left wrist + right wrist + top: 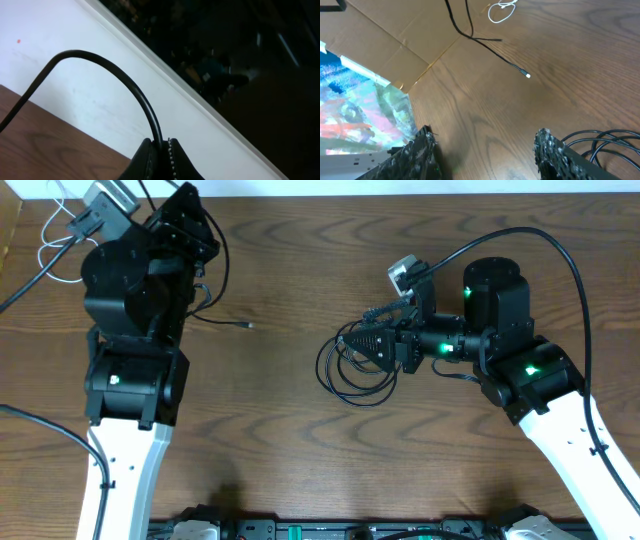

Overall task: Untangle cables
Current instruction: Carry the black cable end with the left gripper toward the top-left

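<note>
Near centre, the right fingers stand wide high above the coiled black cables; best close on a single outer loop and draw it out slowly. Farther left, the left fingers pinch a black cable. The white cable lies at the far-left corner of the worktop.

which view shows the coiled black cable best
Overhead: nearly the whole coiled black cable is in view. The right wrist view catches only a few loops at its corner; the left wrist view shows none of it.
</note>
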`<state>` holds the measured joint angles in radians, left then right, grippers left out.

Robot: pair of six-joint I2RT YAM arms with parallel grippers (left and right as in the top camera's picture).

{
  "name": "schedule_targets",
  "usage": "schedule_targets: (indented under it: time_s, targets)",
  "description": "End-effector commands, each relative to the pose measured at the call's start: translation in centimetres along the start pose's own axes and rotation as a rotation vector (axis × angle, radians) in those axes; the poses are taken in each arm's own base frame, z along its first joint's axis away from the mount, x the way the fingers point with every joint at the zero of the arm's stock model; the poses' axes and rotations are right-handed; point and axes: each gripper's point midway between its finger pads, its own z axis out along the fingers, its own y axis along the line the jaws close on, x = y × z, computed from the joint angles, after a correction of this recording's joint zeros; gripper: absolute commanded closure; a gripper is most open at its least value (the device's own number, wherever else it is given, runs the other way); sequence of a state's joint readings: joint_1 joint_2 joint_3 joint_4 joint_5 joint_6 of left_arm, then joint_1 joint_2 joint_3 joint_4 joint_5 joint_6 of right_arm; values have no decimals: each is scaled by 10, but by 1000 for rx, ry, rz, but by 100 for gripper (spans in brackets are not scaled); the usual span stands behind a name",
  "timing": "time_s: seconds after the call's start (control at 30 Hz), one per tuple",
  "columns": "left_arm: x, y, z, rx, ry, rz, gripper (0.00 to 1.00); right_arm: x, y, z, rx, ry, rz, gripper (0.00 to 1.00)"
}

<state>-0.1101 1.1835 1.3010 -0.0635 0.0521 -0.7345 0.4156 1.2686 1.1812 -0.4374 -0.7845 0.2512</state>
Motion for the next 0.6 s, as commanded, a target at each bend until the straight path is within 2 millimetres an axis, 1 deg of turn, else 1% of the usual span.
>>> schedule_targets:
  time_s: [0.0, 0.07, 0.13, 0.23, 0.3, 0.4, 0.47, 0.57]
  targets:
    - [6, -10, 7, 61, 42, 29, 92, -2, 5, -4, 3, -10, -21, 36]
    - [16, -19, 14, 124, 85, 50, 92, -2, 5, -4, 3, -10, -21, 35]
    - [22, -22, 21, 156, 108, 64, 92, -2, 5, -4, 2, -11, -22, 34]
    - [25, -8, 30, 126, 124, 60, 92, -2, 5, -4, 2, -11, -22, 33]
    - [21, 7, 36, 90, 119, 56, 92, -2, 5, -4, 3, -10, -21, 30]
    - [10, 34, 43, 24, 99, 49, 93, -1, 5, -4, 4, -7, -35, 29]
    - [0, 58, 45, -34, 87, 40, 93, -1, 4, -4, 5, -5, -39, 28]
    - [-11, 101, 43, -149, 84, 16, 92, -1, 4, -4, 5, -5, -57, 25]
